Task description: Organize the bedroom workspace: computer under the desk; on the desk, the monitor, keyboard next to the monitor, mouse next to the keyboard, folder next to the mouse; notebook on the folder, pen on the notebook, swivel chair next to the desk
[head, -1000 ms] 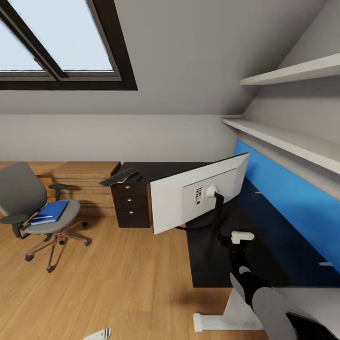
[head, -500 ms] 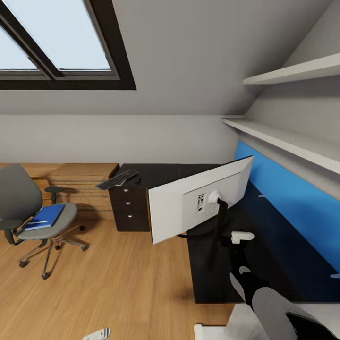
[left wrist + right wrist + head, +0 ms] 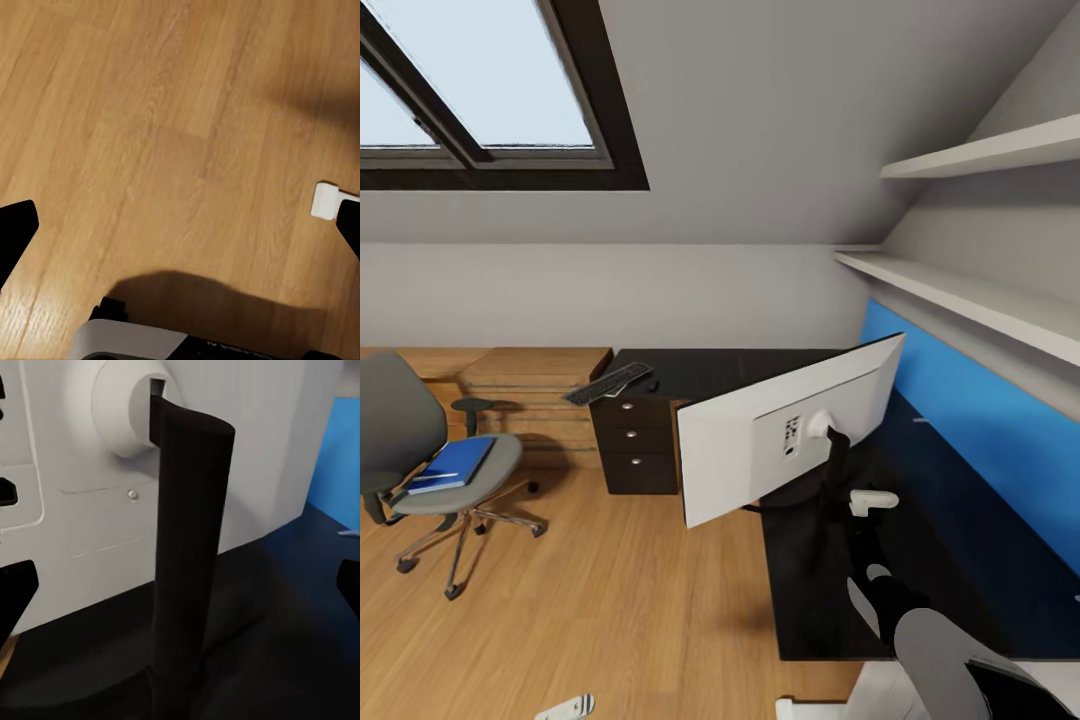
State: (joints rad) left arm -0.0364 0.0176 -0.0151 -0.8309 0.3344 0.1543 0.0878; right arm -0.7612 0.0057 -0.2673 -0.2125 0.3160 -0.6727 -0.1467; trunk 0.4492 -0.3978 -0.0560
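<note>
The monitor (image 3: 790,435) stands on the desk (image 3: 920,560) with its white back to the robot, blocking the way across the near part of the top; its black stand (image 3: 187,555) rises straight ahead of the right gripper (image 3: 180,585), whose fingers stand wide apart either side of it; bare black top lies beside the stand toward the blue wall panel (image 3: 970,420); shelves (image 3: 980,300) overhang that side; the left gripper (image 3: 180,225), fingers spread, hangs over bare floor (image 3: 150,112).
</note>
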